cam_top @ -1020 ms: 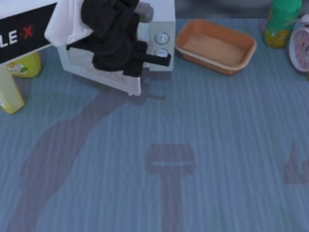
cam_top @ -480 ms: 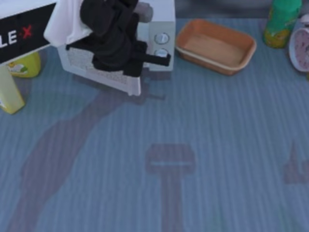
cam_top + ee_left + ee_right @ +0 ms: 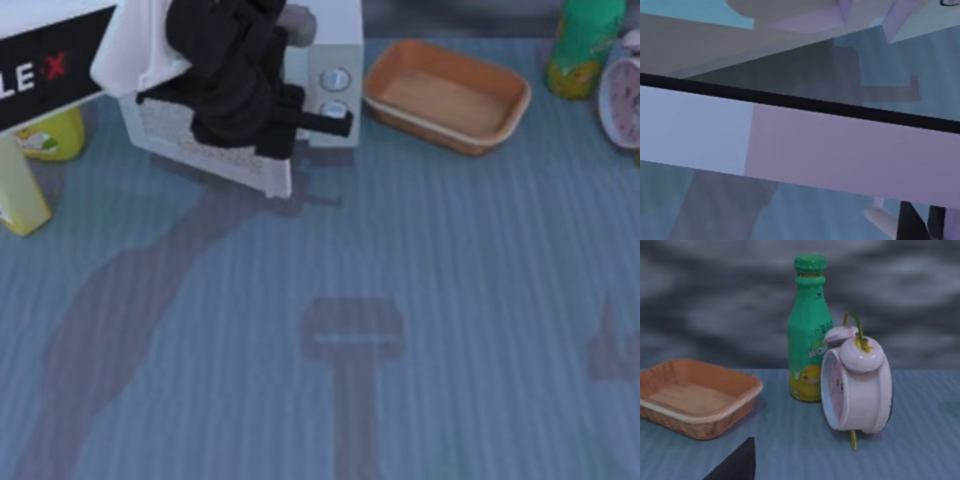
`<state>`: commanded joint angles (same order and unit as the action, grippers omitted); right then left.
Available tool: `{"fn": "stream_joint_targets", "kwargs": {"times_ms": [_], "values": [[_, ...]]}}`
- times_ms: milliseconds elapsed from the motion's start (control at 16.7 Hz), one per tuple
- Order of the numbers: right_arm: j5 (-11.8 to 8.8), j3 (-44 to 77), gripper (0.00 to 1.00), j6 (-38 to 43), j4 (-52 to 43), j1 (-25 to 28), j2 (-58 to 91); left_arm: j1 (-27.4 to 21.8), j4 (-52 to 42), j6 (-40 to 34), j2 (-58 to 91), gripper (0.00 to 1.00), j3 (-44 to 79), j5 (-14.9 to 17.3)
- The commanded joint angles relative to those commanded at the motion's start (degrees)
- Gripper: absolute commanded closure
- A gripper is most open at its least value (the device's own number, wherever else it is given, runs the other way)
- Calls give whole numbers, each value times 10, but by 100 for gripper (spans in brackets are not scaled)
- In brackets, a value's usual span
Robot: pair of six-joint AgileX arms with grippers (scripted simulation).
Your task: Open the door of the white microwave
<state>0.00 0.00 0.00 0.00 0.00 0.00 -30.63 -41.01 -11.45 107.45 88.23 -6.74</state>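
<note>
The white microwave (image 3: pixel 338 40) stands at the back left of the table, its two silver knobs (image 3: pixel 335 80) facing the front. Its door (image 3: pixel 215 152), with the grey speckled window, stands ajar, swung out towards the front on its left hinge. My left gripper (image 3: pixel 292 126) hangs over the door's free edge, black fingers close together on the door there. In the left wrist view the door's edge (image 3: pixel 840 150) crosses as a pale band and the dark fingers (image 3: pixel 912 225) show beside a pale handle (image 3: pixel 880 219). The right arm is out of the top view; one dark fingertip (image 3: pixel 740 462) shows.
An orange tray (image 3: pixel 447 95) lies right of the microwave. A green bottle (image 3: pixel 583 45) and a pink alarm clock (image 3: pixel 625 100) stand at the back right. Yellow bottles (image 3: pixel 22 190) stand at the left edge. Blue table (image 3: pixel 400 300) stretches to the front.
The left arm has eased slightly to the left over the microwave; the door's angle has hardly changed. Nothing else has moved.
</note>
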Motion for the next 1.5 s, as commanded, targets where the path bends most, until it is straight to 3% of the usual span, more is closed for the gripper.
{"fn": "stream_joint_targets", "kwargs": {"times_ms": [300,720,1500], "values": [[0,0,0,0,0,0,0,-1,4,5,-5,100,-6,7],[0,0,0,0,0,0,0,19,19,73,-47,100,-61,42],[0,0,0,0,0,0,0,19,19,73,-47,100,-61,42]]}}
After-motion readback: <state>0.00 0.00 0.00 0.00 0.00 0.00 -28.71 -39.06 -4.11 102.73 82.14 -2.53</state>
